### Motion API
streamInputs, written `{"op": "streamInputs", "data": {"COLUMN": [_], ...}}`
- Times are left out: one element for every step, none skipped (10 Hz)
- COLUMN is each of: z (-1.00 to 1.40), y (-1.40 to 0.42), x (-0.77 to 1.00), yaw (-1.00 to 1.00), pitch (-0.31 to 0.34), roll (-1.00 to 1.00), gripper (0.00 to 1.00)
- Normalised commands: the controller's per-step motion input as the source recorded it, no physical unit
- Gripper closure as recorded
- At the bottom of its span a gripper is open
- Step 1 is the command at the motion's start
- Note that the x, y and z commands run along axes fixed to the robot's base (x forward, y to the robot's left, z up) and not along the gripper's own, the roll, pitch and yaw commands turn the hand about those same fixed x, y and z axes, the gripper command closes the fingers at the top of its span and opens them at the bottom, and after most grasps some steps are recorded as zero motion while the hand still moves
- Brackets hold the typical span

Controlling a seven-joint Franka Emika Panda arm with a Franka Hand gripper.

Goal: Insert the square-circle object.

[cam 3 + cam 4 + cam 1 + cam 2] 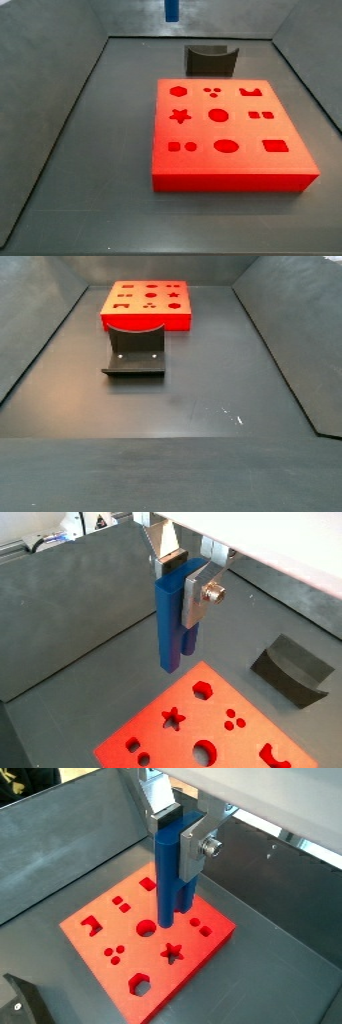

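Observation:
My gripper (183, 580) is shut on the square-circle object (170, 624), a bright blue peg of two side-by-side rods that hangs straight down between the silver fingers. Both also show in the second wrist view: the gripper (181, 833) and the peg (171, 880). The peg is held well above the red block (187, 737) with its shaped cutouts, also seen in a wrist view (147, 946) and in both side views (201, 165) (147, 322). In a side view only the peg's lower end (171, 10) shows at the top edge; the gripper is out of view there.
A dark grey curved holder (210, 58) stands on the floor beside the red block, also seen in a side view (135, 354) and in both wrist views (291, 669) (20, 1003). Grey walls (67, 90) ring the floor.

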Motion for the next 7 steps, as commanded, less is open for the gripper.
{"op": "streamInputs", "data": {"z": [-0.53,-0.51,-0.47,-0.49,-0.56,-0.49,-0.53], "y": [-0.17,-0.27,-0.26,-0.27,-0.33,-0.36,-0.39], "x": [0.01,0.0,-0.04,-0.03,0.19,0.04,0.04], "yaw": [-0.37,-0.71,-0.79,-0.79,-0.57,-0.66,-0.64], "pitch": [-0.117,-0.199,-0.194,-0.189,-0.097,-0.049,-0.019], "roll": [-0.11,-0.08,-0.07,-0.06,-0.02,-0.01,0.0], "gripper": [1.0,1.0,1.0,1.0,1.0,1.0,1.0]}}
